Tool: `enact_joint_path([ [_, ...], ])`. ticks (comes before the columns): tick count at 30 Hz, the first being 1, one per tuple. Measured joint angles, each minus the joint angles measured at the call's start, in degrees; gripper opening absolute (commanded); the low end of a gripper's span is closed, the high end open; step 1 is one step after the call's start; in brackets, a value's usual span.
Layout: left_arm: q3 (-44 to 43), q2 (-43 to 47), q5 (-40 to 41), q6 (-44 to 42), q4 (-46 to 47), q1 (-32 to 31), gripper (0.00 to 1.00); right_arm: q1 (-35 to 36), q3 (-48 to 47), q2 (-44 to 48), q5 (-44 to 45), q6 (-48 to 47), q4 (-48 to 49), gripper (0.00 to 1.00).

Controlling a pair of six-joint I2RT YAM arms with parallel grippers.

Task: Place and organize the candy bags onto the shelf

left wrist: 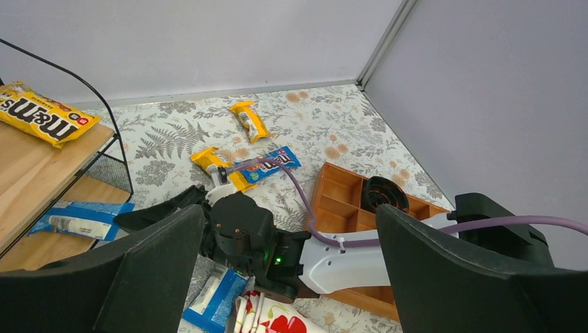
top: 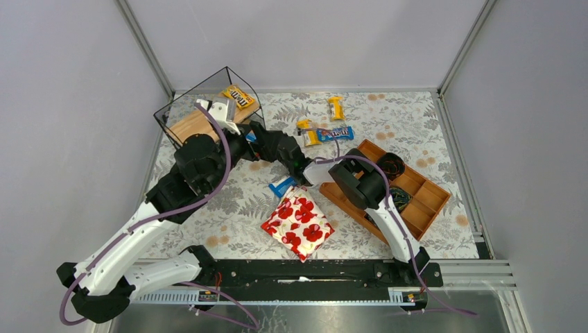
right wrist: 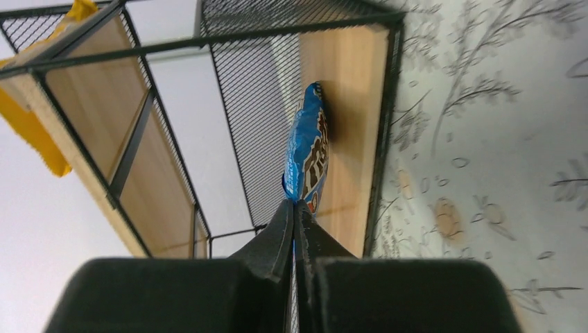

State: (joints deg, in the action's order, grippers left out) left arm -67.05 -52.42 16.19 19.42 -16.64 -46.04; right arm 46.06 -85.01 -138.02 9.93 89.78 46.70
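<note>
On the shelf's (top: 187, 126) lower board, far-left corner of the table (top: 229, 191): blue bag (right wrist: 308, 156) lies flat along the wood. Its near end is pinched in the right claw (right wrist: 295, 202), fingers pressed together on it. Yellow bag (top: 238, 96) sits on the top board. Left claw (left wrist: 290, 211) is spread wide, holds nothing, and hangs beside the shelf above the right wrist.

Step in hand, as judged: setting down the blue bag. Do it well by seating the bag fully inside the front wire with no end overhanging, then parting the fingers. Back out along the entry line so the tips do not drag the bag out.

Room: wire frame and mesh sit close around the right claw, with the top board overhead and the left claw just above. Little space to lift, so retreat low toward the table middle.

Outward: loose bags (top: 335, 133) lie near the far edge. Another packet (top: 281, 186) lies just beside the pouch (top: 298, 223), and the tray (top: 423, 201) is toward the right edge.
</note>
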Motion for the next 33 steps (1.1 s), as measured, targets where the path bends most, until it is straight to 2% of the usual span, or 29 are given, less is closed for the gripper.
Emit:
enact_joint_path([
  [5, 0.0, 0.5, 0.2, 0.0, 0.0, -0.1, 0.99, 0.0, -1.3, -0.9, 3.8, 0.3, -3.1, 0.00],
  [15, 0.0, 1.0, 0.6, -0.2, 0.0, -0.8, 0.99, 0.0, -11.4, -5.6, 10.2, 0.2, -11.8, 0.00],
  [33, 0.0, 1.7, 1.5, -0.6, 0.0, -1.8, 0.99, 0.0, -24.2, -13.2, 11.7, -1.5, -19.1, 0.01],
])
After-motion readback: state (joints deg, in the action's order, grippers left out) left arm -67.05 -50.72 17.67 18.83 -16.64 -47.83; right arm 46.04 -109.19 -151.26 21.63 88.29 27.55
